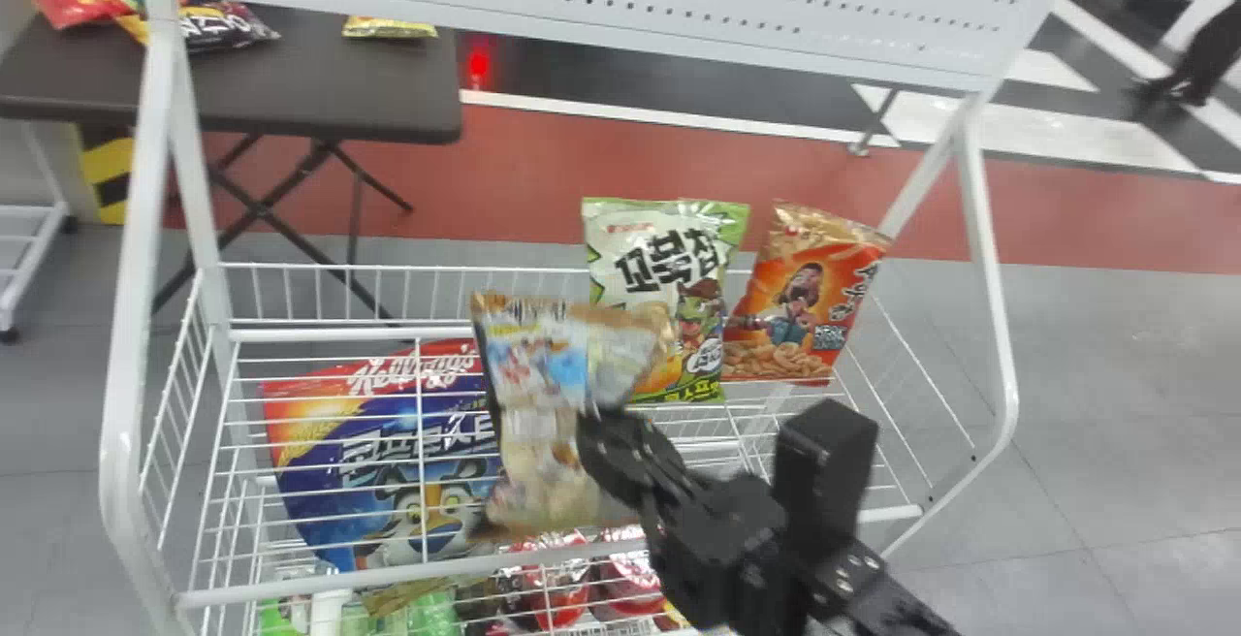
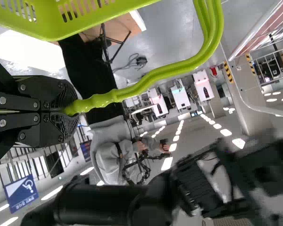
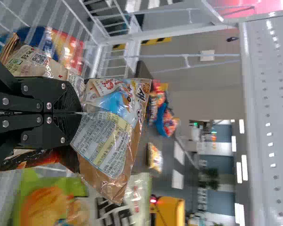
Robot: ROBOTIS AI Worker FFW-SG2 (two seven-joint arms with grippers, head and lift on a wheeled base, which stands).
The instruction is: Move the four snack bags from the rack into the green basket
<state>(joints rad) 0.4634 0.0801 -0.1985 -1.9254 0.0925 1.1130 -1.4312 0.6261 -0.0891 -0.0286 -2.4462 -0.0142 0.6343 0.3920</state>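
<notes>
First bag up, by our reckoning, with three more waiting.
Nearest us, our left gripper (image 2: 71,112) has its fingers closed on the handle (image 2: 155,73) of the green basket (image 2: 89,20); we cannot tell what lies inside. Our right gripper (image 3: 78,113) pinches the brown-and-blue bag (image 1: 543,394) between narrowed fingers, over the rack (image 1: 339,581). Beyond it, the big blue bag (image 1: 339,481) shows through the wires, and farther back the green-and-white bag (image 1: 669,297) stands beside the orange bag (image 1: 805,311). That makes four bags at the rack, so we judge none is delivered: one is picked, all four need placing.
</notes>
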